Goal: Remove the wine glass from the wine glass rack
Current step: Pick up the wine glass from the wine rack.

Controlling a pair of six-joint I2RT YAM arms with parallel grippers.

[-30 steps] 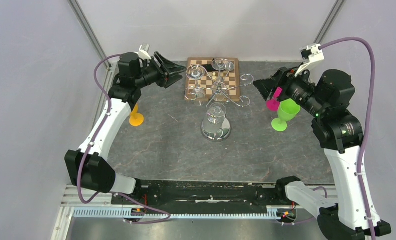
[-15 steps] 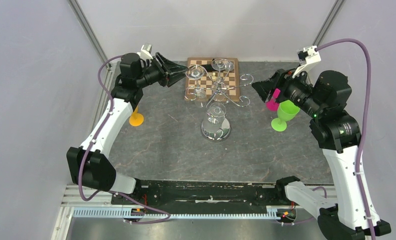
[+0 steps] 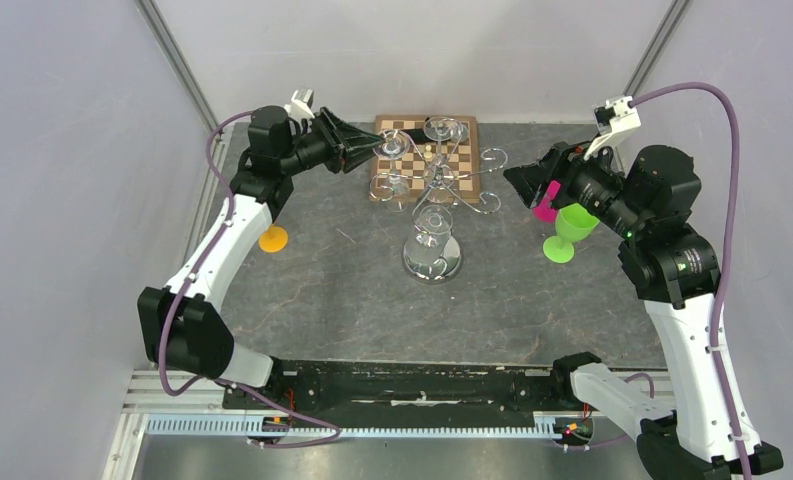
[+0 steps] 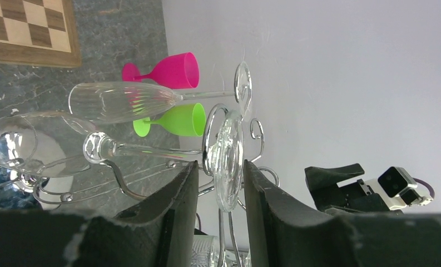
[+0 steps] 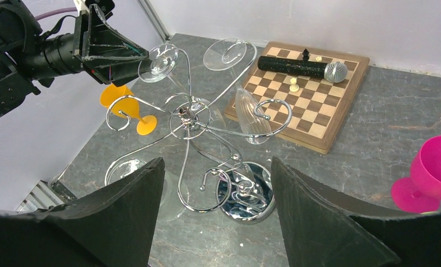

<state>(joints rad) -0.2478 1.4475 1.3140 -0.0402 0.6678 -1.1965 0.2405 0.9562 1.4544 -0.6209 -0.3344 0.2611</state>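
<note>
Wine glass foot between left hand fingers, on wine glass rack.

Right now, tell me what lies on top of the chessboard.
A microphone and a few small chess pieces lie on the chessboard. A hanging glass hides part of its edge.

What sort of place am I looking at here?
Likely a robot lab test cell: plain grey walls, two bolted arms, and staged props like a wine glass rack and chessboard.

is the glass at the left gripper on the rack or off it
On the rack: the glass has its foot seated in a hook loop, and the left gripper straddles that foot.
</note>
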